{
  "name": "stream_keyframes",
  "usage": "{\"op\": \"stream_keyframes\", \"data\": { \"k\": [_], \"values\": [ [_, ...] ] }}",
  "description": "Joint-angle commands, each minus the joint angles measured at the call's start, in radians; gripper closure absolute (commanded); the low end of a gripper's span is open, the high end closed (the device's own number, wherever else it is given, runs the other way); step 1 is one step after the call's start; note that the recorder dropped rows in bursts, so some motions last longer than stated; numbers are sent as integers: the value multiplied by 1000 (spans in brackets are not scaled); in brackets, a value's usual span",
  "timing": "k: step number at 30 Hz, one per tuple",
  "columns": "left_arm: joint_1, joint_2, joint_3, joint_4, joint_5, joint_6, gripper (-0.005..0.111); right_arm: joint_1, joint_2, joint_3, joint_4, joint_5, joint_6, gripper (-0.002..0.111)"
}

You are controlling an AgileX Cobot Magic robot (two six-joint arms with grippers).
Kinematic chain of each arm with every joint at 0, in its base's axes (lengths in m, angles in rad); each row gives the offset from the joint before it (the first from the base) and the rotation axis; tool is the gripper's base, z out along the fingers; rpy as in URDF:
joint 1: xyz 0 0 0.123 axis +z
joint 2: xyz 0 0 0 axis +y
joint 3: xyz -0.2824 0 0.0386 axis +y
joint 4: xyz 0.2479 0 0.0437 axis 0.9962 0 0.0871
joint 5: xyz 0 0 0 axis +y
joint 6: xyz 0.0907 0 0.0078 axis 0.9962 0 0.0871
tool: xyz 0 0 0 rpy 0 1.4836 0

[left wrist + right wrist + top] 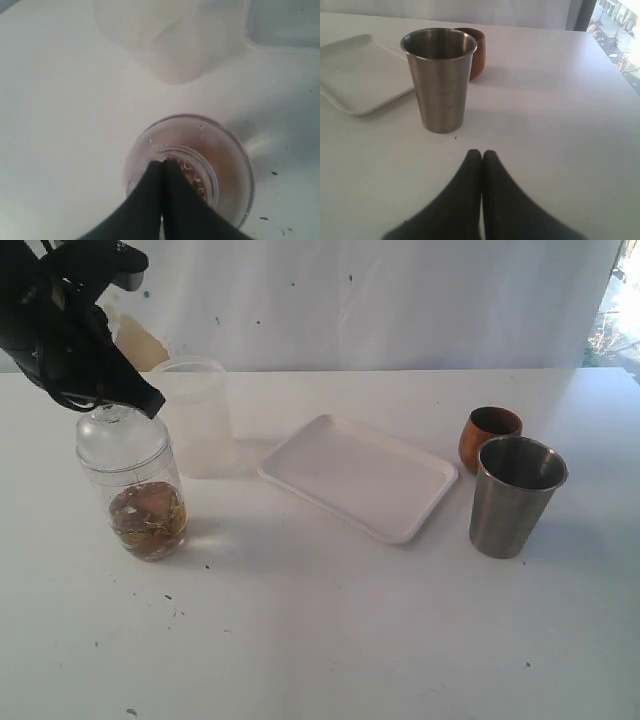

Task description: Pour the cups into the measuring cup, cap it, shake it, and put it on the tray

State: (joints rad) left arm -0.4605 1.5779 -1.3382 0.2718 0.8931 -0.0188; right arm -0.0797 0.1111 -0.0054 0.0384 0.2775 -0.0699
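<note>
The clear measuring cup [135, 495] stands at the left of the table with brown bits in its bottom. The dome-shaped cap [118, 440] sits on it. My left gripper [152, 403] hangs just over the cap [227, 160], jaws shut [162, 162], and I see nothing pinched between them. At the right stand the reddish-brown wooden cup [490, 430] and the steel tumbler [515, 495], both upright. The white tray [360, 475] lies between the two groups with nothing on it. My right gripper [482, 152] is shut over bare table, short of the tumbler [440, 80].
A frosted plastic cup [200, 415] stands right behind the measuring cup, close to the tray's left corner. A white backdrop closes off the far side of the table. The wooden cup [476, 50] sits just behind the tumbler, next to the tray [355, 75].
</note>
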Motion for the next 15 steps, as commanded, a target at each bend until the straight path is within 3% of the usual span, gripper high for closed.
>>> {"op": "stream_keyframes", "data": {
  "k": [1, 12, 15],
  "values": [
    [-1, 9, 27, -6, -1, -6, 106, -5, -4, 5, -6, -10, 5, 108],
    [-1, -44, -27, -10, -40, -12, 106, -5, -4, 5, -6, -10, 5, 108],
    [-1, -84, -43, -3, -63, -40, 101, -5, -4, 5, -6, -10, 5, 108]
  ]
}}
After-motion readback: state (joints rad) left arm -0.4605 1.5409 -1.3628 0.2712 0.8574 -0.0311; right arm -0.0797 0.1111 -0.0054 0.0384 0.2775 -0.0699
